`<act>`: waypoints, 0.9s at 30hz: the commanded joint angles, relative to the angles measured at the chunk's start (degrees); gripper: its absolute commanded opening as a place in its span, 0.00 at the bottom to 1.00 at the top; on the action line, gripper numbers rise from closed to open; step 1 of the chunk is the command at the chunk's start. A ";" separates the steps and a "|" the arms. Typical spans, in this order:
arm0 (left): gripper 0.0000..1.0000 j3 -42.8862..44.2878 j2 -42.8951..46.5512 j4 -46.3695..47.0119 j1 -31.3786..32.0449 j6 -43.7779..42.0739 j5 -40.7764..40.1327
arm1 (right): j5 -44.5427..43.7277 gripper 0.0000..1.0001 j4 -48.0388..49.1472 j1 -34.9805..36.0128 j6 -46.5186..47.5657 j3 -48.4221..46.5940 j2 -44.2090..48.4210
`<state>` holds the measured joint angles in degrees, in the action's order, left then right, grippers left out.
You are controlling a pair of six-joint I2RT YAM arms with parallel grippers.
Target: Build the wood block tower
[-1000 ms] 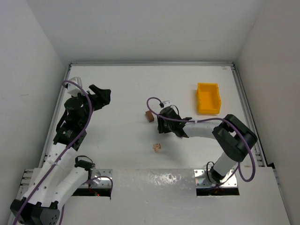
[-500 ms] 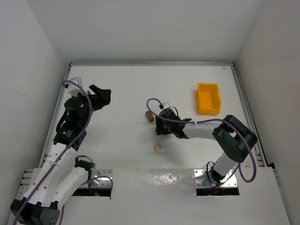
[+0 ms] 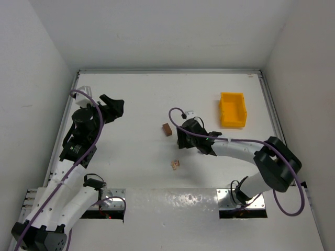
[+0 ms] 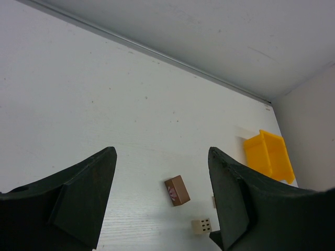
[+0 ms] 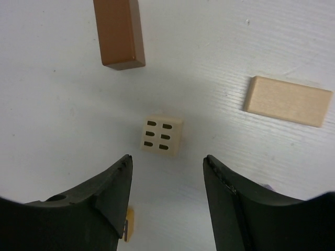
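brown block (image 5: 118,32) cropped at top; left gripper (image 4: 161,150) and right gripper (image 5: 167,159) spread wide.

White arms (image 3: 238,151) carry black joints (image 3: 275,167) and purple cables (image 3: 100,123).

Bin (image 3: 233,109), yellow plastic, open-topped: on the table, to the right of my right gripper (image 3: 181,140) and farther out, well apart from it; far right of my left gripper (image 4: 162,157).
Table (image 3: 131,94), white, faint grain: under both my grippers.
Walls (image 3: 157,31), white: beyond and to either side.
Metal plate (image 3: 172,201), scuffed: near edge, behind my grippers.
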<state>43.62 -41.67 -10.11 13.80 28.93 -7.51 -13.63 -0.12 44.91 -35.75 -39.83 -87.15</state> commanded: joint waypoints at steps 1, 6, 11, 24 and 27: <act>0.68 1.29 0.80 2.11 -0.62 -0.71 -0.31 | -3.41 0.56 -4.17 0.36 2.69 -0.42 5.14; 0.68 1.12 1.33 2.11 -0.53 -0.63 -0.40 | -8.87 0.10 -10.07 -1.57 2.53 3.53 12.07; 0.68 1.03 0.89 2.38 -0.53 -0.45 0.21 | -10.45 0.39 -15.08 -3.24 0.94 6.08 16.75; 0.68 0.95 0.98 2.55 -0.44 -0.54 0.39 | -5.36 0.60 -13.50 -4.74 -4.16 7.23 14.47; 0.68 0.86 0.89 2.73 -0.44 -0.54 0.48 | -4.92 0.59 -12.89 -5.09 -4.24 6.88 13.15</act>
<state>43.62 -41.25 -10.09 13.80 28.91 -7.46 -19.33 -15.07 40.29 -38.87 -31.53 -73.10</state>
